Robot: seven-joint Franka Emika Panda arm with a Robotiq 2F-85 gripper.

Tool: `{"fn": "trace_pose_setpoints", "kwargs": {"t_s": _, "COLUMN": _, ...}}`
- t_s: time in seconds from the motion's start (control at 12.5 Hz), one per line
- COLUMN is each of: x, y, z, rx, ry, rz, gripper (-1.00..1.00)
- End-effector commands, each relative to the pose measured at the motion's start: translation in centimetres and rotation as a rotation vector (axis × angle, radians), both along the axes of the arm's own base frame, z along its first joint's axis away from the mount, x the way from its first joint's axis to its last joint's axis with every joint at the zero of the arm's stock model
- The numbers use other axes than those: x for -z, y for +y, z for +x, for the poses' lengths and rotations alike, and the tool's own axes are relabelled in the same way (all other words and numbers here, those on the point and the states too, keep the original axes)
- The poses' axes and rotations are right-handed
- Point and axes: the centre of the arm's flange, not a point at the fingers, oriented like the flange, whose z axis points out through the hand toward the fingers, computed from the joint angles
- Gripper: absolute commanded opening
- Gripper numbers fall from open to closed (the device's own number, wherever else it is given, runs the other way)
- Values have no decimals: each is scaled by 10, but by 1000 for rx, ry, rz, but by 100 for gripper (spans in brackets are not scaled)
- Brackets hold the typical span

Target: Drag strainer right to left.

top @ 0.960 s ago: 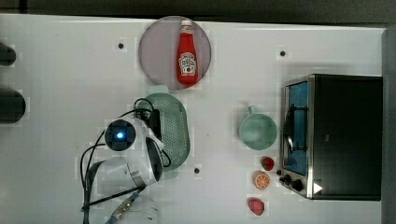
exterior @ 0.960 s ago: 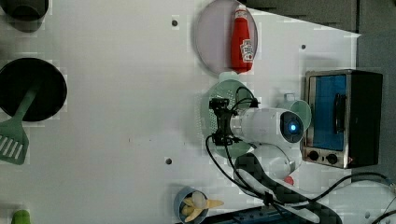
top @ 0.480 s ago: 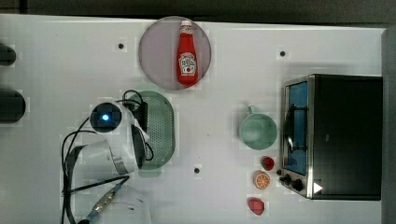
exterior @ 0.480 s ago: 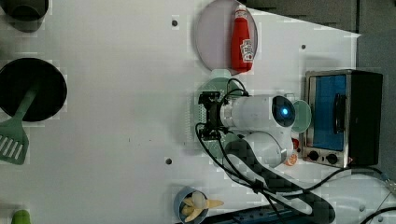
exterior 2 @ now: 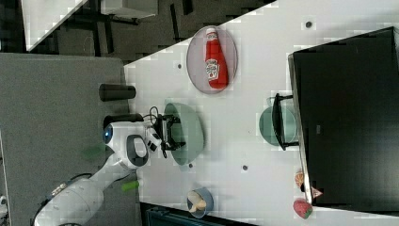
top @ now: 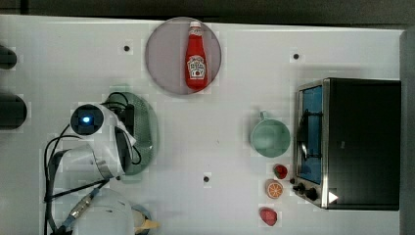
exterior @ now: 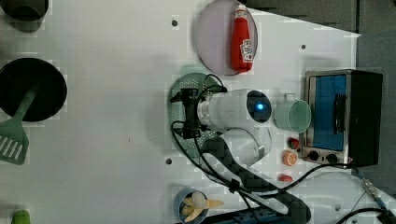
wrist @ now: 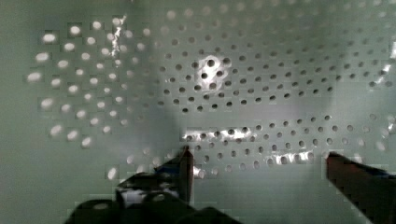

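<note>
My gripper [wrist: 257, 161], fingers spread wide, sits inside the strainer [top: 147, 128] so one finger pushes its perforated wall sideways.

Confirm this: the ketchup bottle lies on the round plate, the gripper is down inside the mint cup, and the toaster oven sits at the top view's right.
One thing is wrong: the gripper is down inside the strainer, not the cup. The wrist view shows its fingers over the perforated bowl, and in the top view the cup stands apart. The ketchup bottle does lie on the plate, with the toaster oven at the top view's right.
</note>
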Motion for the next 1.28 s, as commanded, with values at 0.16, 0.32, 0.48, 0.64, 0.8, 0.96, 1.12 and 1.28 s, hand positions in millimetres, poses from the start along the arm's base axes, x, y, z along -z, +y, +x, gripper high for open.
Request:
{"fn": "trace_pose_setpoints", "kwargs": {"t_s": 0.16, "x": -11, "y": 57, "z": -12, "rx": 32, "ry": 11, "rz": 60, "gripper": 100}}
{"fn": "trace_pose_setpoints", "kwargs": {"t_s": 0.32, "x": -11, "y": 71, "z": -14, "rx": 79, "ry": 14, "rz": 63, "gripper": 100}}
{"fn": "trace_pose_setpoints", "kwargs": {"t_s": 0.48, "x": -10, "y": 86, "z": -17, "rx": 97, "ry": 14, "rz": 66, "gripper": 100}}
{"fn": "trace_pose_setpoints", "kwargs": {"t_s": 0.64, "x": -9, "y": 99, "z": -18, "rx": 81, "ry": 7, "rz": 73, "gripper": 100}}
{"fn": "trace_pose_setpoints", "kwargs": {"t_s": 0.8, "x": -8, "y": 110, "z": -18, "rx": 67, "ry": 1, "rz": 81, "gripper": 100}}
{"fn": "trace_pose_setpoints", "kwargs": {"t_s": 0.96, "x": -6, "y": 122, "z": -20, "rx": 54, "ry": -4, "rz": 87, "gripper": 100}}
{"fn": "trace_pose_setpoints", "kwargs": {"t_s": 1.12, "x": -7, "y": 130, "z": -20, "rx": 51, "ry": -10, "rz": 91, "gripper": 100}}
{"fn": "trace_pose_setpoints", "kwargs": {"t_s": 1.28, "x": -16, "y": 128, "z": -15, "rx": 50, "ry": -25, "rz": 91, "gripper": 100}}
